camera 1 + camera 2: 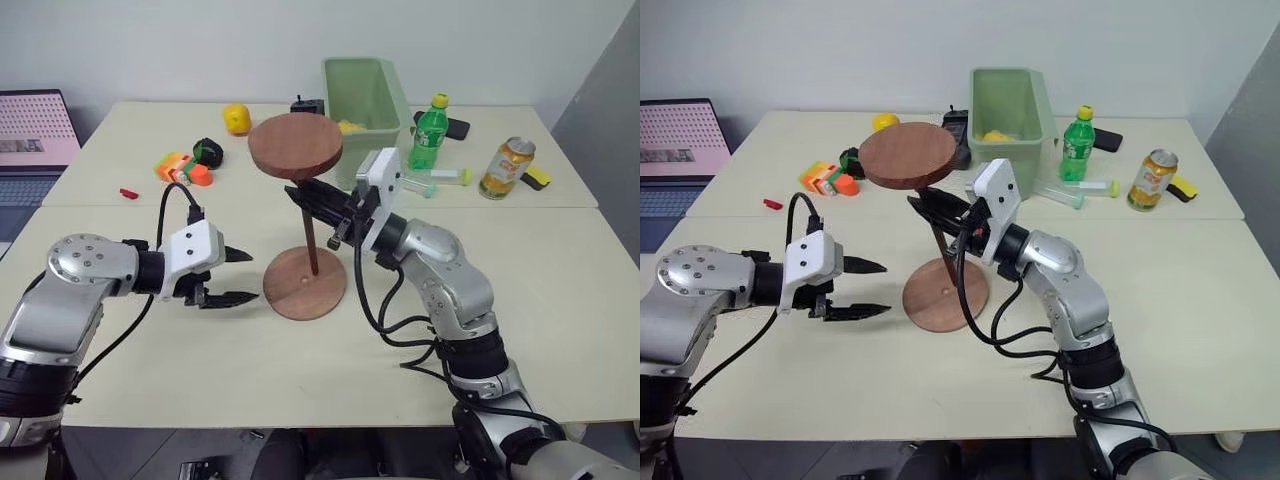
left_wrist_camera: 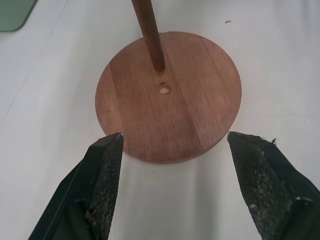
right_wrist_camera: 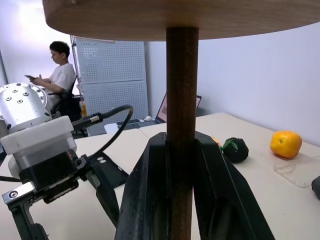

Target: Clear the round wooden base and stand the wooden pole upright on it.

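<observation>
Our right gripper (image 1: 305, 196) clamps the pole (image 1: 311, 240); its tip misses the base's (image 1: 305, 284) hole, risking toppling beside our parted left gripper (image 1: 240, 276).

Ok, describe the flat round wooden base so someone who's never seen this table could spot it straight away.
On the near cream table, look between the two robot arms. The flat reddish-brown round wooden base lies there in front of the open left gripper, with a small hole at its centre. Unlike the thicker wooden disc raised atop the thin dark pole, it lies flat on the tabletop.
</observation>
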{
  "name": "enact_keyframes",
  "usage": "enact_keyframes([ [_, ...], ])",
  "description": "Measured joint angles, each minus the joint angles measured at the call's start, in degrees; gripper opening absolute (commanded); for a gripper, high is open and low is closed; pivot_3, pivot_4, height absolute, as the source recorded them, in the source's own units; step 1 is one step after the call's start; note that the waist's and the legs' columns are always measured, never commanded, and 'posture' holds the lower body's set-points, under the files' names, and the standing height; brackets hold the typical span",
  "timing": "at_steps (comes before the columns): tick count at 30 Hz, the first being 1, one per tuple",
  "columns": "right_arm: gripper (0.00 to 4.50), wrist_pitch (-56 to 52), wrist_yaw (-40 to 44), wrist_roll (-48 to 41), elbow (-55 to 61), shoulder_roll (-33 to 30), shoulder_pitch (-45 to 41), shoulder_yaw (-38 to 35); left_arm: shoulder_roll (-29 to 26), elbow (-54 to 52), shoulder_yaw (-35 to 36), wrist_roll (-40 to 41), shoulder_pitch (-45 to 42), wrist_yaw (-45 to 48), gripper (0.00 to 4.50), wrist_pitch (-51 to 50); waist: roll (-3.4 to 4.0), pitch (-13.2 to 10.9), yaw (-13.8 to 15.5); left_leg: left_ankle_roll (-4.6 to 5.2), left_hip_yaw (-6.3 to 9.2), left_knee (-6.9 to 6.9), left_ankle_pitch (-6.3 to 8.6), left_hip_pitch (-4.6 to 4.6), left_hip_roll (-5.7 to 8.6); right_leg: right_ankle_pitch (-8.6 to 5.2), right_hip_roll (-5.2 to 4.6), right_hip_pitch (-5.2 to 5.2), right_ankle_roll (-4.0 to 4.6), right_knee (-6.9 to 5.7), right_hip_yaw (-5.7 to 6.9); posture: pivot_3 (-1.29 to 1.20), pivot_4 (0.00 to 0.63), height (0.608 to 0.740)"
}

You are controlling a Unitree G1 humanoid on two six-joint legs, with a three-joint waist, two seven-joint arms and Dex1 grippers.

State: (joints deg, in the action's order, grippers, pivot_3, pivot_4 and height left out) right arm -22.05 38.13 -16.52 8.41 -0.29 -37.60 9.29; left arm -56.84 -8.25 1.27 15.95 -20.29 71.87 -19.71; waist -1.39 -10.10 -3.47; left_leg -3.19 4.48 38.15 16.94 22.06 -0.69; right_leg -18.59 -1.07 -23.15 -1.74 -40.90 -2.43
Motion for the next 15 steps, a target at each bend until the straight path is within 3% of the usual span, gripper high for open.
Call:
enact_keyframes([
  [15,0.23,3.28,-0.92,-0.43,-2.59,1.06,0.63,2.16,-1.37,0.09,-0.03,-0.72,1.71,-0.01,3.45,0.03,0.00,0.00,0.04,0.01,0.00,-0.01,0.01,0.00,-0.01,0.00,0.00,-0.01,0.00,0.00,0.00,0.00,0.150,0.740],
])
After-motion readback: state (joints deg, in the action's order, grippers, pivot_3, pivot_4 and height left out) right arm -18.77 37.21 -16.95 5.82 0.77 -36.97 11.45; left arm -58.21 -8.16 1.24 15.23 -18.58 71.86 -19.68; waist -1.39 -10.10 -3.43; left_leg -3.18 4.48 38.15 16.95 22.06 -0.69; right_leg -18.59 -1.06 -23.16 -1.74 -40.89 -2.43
